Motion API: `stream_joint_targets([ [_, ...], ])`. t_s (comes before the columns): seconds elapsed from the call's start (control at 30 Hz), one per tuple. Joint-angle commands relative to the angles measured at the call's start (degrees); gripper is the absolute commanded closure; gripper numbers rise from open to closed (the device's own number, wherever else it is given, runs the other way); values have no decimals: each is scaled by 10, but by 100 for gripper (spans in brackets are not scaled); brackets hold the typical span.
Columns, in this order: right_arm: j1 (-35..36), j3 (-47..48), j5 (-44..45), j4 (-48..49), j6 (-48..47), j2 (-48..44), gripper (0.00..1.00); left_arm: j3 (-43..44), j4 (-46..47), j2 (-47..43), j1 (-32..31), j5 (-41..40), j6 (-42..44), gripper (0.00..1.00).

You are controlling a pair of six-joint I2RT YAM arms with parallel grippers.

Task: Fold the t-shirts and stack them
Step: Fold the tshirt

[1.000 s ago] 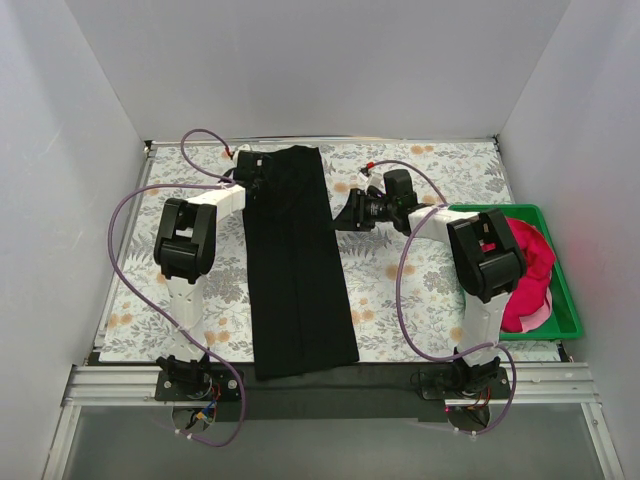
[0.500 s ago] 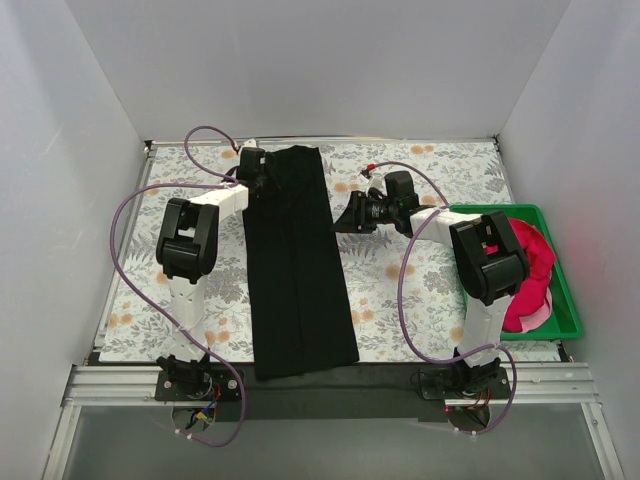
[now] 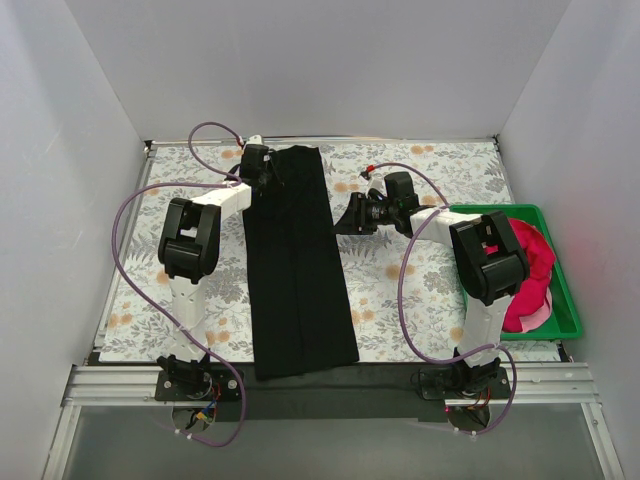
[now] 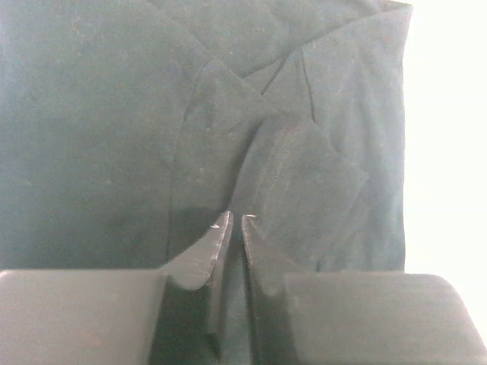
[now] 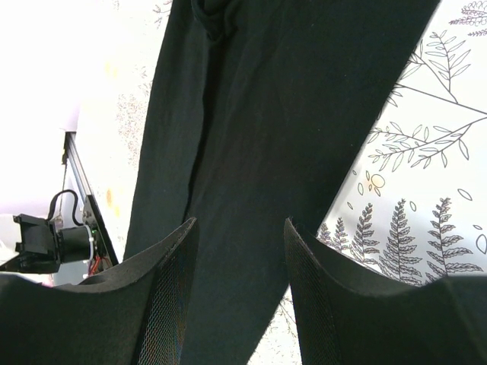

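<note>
**Tools.** The left gripper (image 4: 236, 224) has its jaws almost together, with only a thin slit between the tips; whether any cloth is caught in that slit cannot be told. Directly under and ahead of the tips lies the black t-shirt (image 4: 152, 114). A folded-over flap (image 4: 304, 175) (a stitched hem runs along it) lies just beyond them. In the top view this gripper sits at the shirt's upper left corner, in the upper left part of the frame.

The right gripper (image 5: 237, 228) has its fingers (image 5: 163, 304) well apart with nothing between them. Black cloth fills the background of the gap, and the leaf-printed table cover (image 5: 426, 175) shows at the right of the wrist view. In the top view this gripper is at the shirt's right edge, just right of centre.

**Cloth.** The black t-shirt lies flat as a long narrow strip, running from upper centre to lower centre of the top view. The pinkish-red t-shirt (image 3: 528, 265) is bunched in the green crate (image 3: 525, 208) at the right edge, well apart from the black one.
</note>
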Motion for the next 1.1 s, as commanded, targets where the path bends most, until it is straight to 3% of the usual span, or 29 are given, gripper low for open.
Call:
stream_joint_targets([
  [0.0, -3, 5, -7, 0, -11, -21, 53, 20, 6, 10, -2, -11, 20, 90],
  [0.1, -3, 4, -6, -1, -12, -21, 53, 22, 2, 12, -2, -17, 26, 90],
  [0.23, -4, 4, -6, -4, -14, -22, 53, 18, -3, 14, -2, -21, 24, 82],
  [0.53, -3, 3, -8, -6, -18, -19, 53, 14, -6, 26, -5, -54, 17, 80],
  [0.77, -3, 6, -5, -11, -26, -25, 53, 35, -26, -25, -3, -96, -1, 65],
  [1.07, -4, 6, 13, -33, -47, -38, 53, -11, -85, -126, -4, -34, -99, 57],
])
